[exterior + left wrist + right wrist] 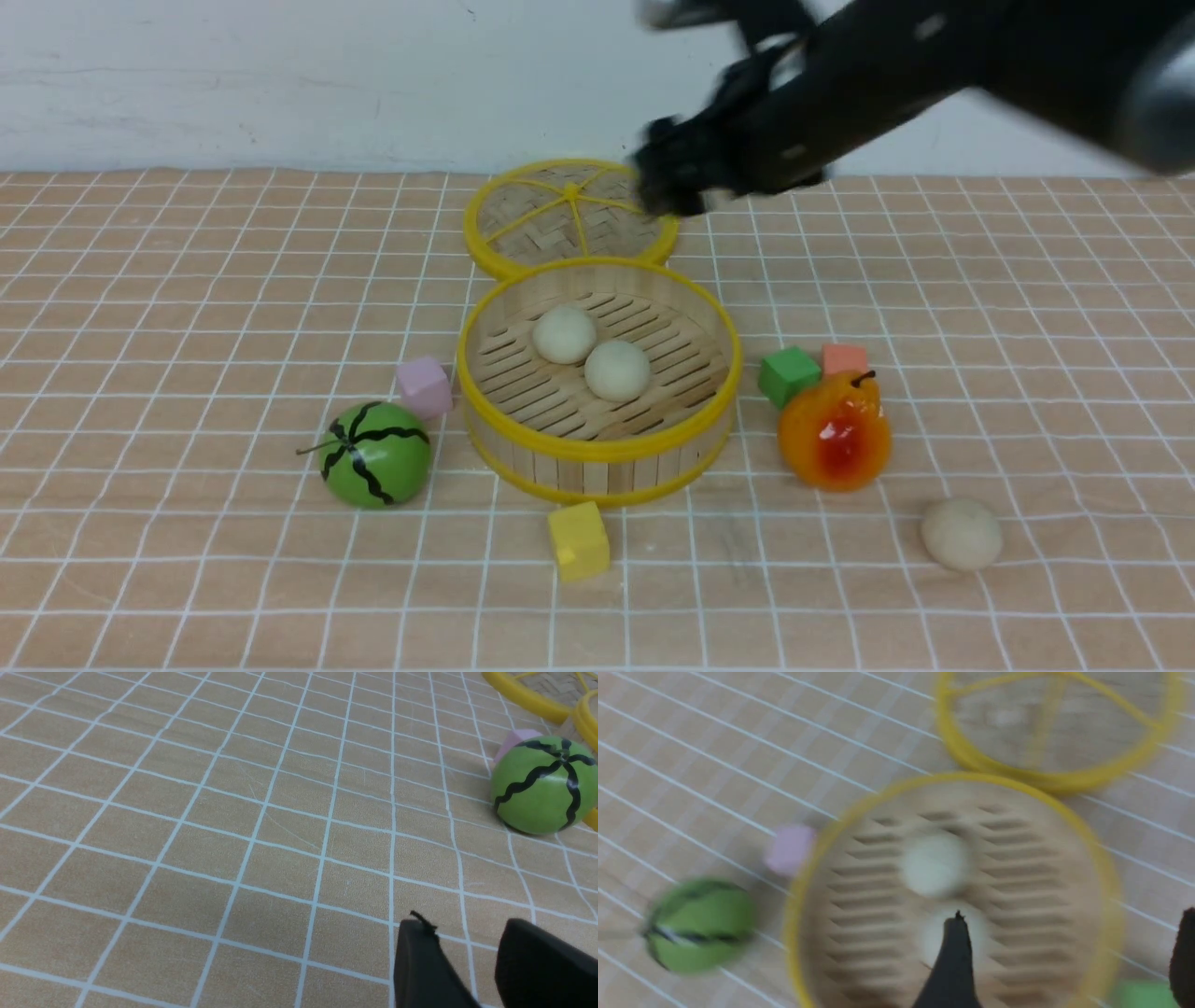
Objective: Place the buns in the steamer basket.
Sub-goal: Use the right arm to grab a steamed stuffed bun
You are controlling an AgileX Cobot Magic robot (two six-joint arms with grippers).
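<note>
**Two buns in the basket, one out on the cloth**

Nearest the robot, the left gripper point(472, 970) hangs low over the peach tablecloth with its white grid point(187, 373). Its two black fingers point(420, 966) stand apart with bare cloth between them, holding nothing.

In the front row a small yellow cube point(578, 539) lies just in front of the basket wall. To the right, a smooth off-white bun point(962, 533) sits alone on the cloth, well apart from the basket.

A step farther back, a green toy watermelon with wavy black stripes point(375, 455) sits on the left. A glossy orange toy pear with a red blush point(834, 432) sits on the right. Between them stands the round bamboo steamer basket with yellow rims point(597, 448). On its slatted floor the nearer bun point(617, 371) and the farther bun point(564, 334) rest touching each other.

A pale pink cube point(424, 386) sits just beside the basket's left wall. A green cube point(789, 375) and a salmon cube point(845, 358) lie behind the pear.

Behind the basket, right against its rim, lies the flat woven lid with yellow spokes point(560, 219). The right gripper point(667, 191) is raised above the lid's right edge and is heavily blurred. In its wrist view the fingers look spread wide over the basket, apparently empty.
</note>
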